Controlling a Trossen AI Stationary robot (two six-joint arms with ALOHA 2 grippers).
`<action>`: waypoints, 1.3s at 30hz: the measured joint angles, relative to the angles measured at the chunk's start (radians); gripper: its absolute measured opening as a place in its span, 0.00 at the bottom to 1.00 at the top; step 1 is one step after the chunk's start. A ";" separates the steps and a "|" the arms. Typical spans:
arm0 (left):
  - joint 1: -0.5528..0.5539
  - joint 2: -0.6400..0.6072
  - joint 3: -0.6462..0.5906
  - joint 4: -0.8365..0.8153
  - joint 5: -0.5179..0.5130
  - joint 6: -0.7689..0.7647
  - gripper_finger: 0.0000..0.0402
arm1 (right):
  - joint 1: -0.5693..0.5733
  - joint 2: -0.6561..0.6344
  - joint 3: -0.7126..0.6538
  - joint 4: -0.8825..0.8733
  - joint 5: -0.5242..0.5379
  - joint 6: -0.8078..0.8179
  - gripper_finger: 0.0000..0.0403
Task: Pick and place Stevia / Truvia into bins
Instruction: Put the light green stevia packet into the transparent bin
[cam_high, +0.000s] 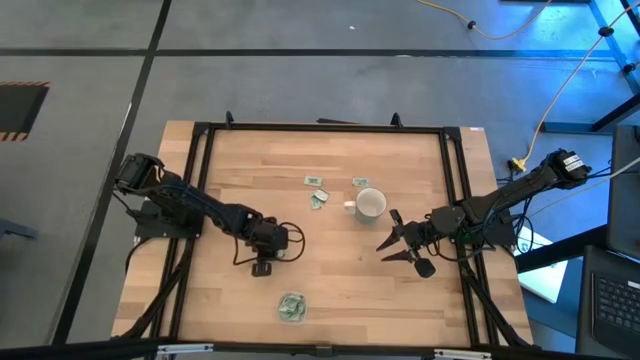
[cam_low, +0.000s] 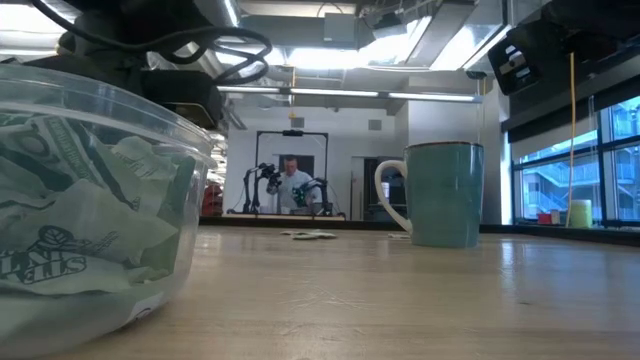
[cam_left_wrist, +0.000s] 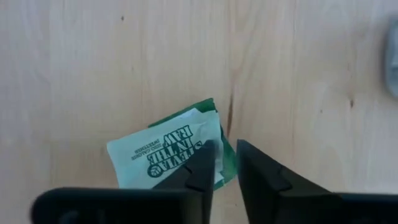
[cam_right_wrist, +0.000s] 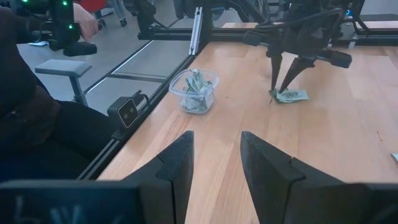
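High view: the left hand (cam_high: 264, 262) sits just left of centre on the wooden surface (cam_high: 330, 290), and its own body covers whatever lies under it. Toward the bottom centre stands the clear dish (cam_high: 291, 307), holding green and white sachets too small to read. Loose sachets (cam_high: 318, 192) lie in the upper middle, left of the teal mug (cam_high: 369, 204). The right hand (cam_high: 400, 245) hovers right of centre, fingers partly open and holding nothing.

Low view: the dish (cam_low: 95, 200) fills the left of the frame, cut off by the edge, with crumpled sachets pressed against its wall. The mug (cam_low: 440, 193) stands right of centre, and the loose sachets (cam_low: 312, 234) are a faint smear behind.

Left wrist view: one sachet (cam_left_wrist: 165, 151) lies flat on the surface, long axis running lower left to upper right, print upside down. The two fingers (cam_left_wrist: 199, 171) stand slightly apart over its right end, hiding that corner; whether they pinch it I cannot tell.

Right wrist view: the dish (cam_right_wrist: 194, 91) sits upper centre, the left hand (cam_right_wrist: 283, 88) points down at the sachet (cam_right_wrist: 290, 96) to its right.
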 joint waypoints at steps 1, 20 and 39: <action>-0.002 0.000 0.000 0.000 -0.005 0.000 0.17 | 0.000 0.000 0.000 0.000 0.000 0.000 0.34; -0.023 0.073 0.009 0.008 -0.054 0.003 0.18 | 0.000 0.000 0.000 -0.006 0.000 -0.001 0.34; -0.023 0.032 -0.002 0.039 -0.031 0.059 0.01 | 0.000 0.000 0.000 0.019 0.000 0.000 0.34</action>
